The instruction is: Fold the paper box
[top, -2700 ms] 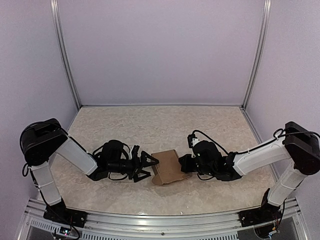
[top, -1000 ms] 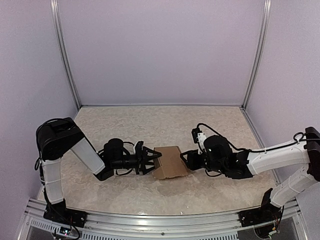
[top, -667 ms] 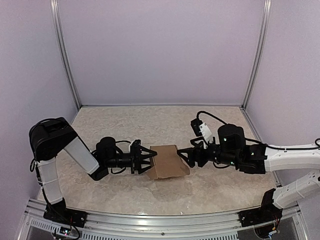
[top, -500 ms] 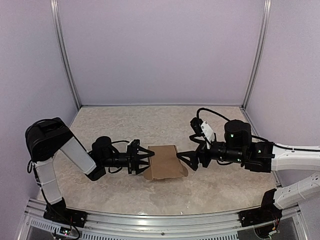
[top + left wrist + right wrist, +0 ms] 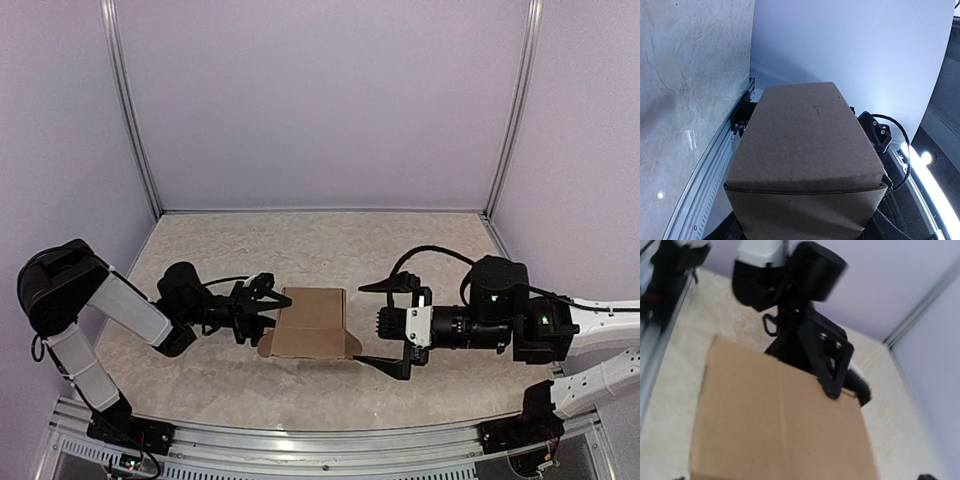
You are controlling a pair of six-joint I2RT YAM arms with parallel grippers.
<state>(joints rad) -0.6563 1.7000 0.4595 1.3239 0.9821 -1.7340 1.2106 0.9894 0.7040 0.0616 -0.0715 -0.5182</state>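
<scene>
the paper box is held up above the middle of the desk, its length running from arm to arm. the left jaws grasp its left end. the right jaws stand spread wide and empty just off its right end, facing it, so the right arm looks placed to close in along that axis. pale marbled desk, bare lilac walls, room on every side

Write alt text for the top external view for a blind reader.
A brown paper box is gripped at its left side by the left end effector. The right end effector stands wide open by its right edge.
</scene>
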